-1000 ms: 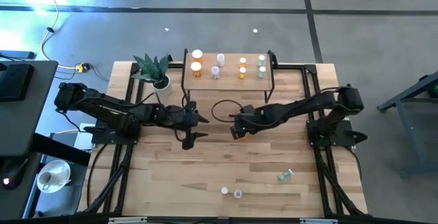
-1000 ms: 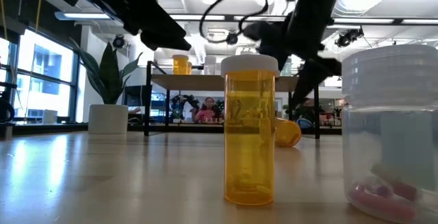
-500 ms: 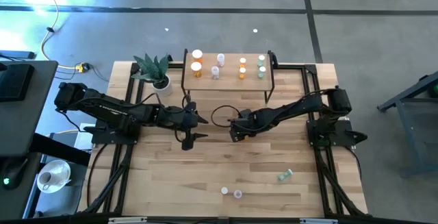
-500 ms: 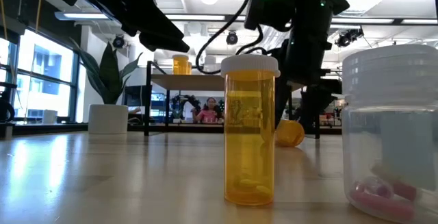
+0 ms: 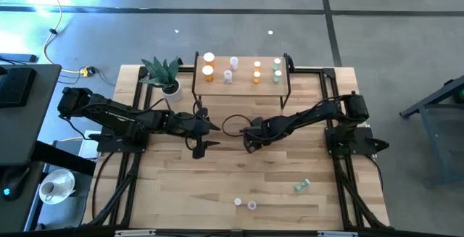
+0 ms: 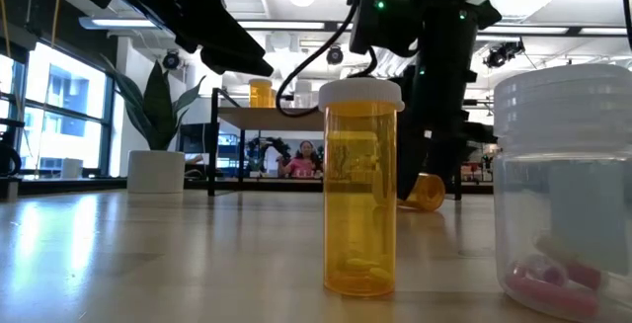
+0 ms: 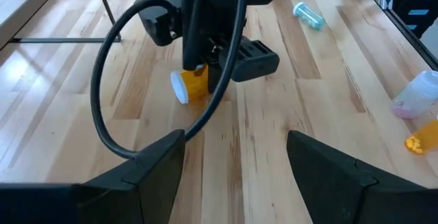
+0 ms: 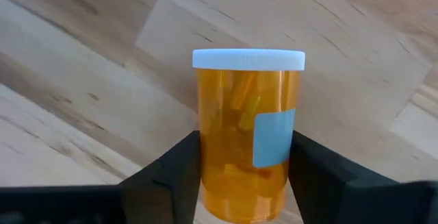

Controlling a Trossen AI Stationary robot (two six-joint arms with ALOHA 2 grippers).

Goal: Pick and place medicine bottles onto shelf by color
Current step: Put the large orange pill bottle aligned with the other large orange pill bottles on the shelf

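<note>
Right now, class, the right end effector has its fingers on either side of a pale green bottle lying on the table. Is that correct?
Not quite: the bottle between the right end effector fingers is orange with a white cap, as the right wrist view shows. It does lie on the table.

A plant [image 5: 162, 71] in a white pot [image 5: 171, 87] stands at the table's [image 5: 217, 179] far left corner; in the low view its leaves rise above the pot before bright windows [image 6: 59, 116]. Left of the table sits a dark desk [image 5: 22, 99], with a yellow cable [image 5: 49, 38] trailing over the grey floor [image 5: 377, 27] and a round white object [image 5: 54, 186] near the front. Far back in the room, a person [image 6: 306, 157] in pink is visible.
</note>
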